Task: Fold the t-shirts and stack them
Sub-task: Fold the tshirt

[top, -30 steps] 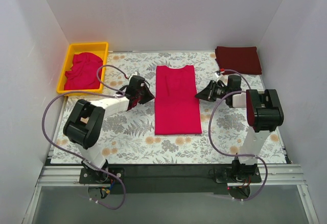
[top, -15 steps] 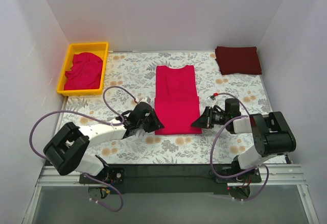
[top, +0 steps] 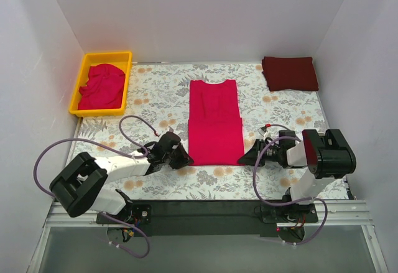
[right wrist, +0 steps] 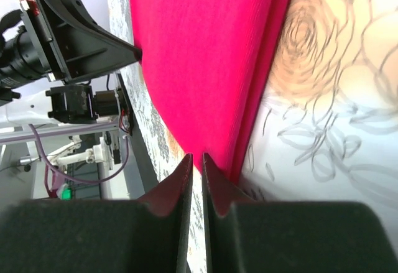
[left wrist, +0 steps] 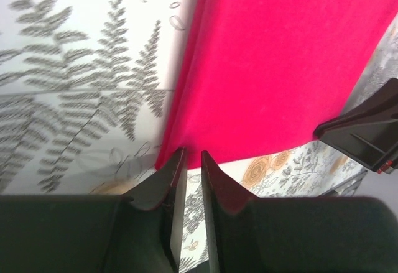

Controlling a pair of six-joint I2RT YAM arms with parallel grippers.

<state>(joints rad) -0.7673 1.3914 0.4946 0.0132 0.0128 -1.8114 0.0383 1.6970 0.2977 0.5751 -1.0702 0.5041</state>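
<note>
The bright pink cloth t-shirt (top: 215,124) lies flat in a long strip in the middle of the flowery desk (top: 155,92). The left hand (top: 185,160) and right hand (top: 243,160) sit at its two near corners, likely to lift that end together. Both hands are pressed almost together; whether they pinch cloth, I cannot tell.

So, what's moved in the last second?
Both arms drew back toward their bases: the left gripper and right gripper slid from the sides of the pink shirt to its near corners, jaws almost shut; no hold is evident. That shirt, the yellow tray and the maroon shirt stayed put.
</note>
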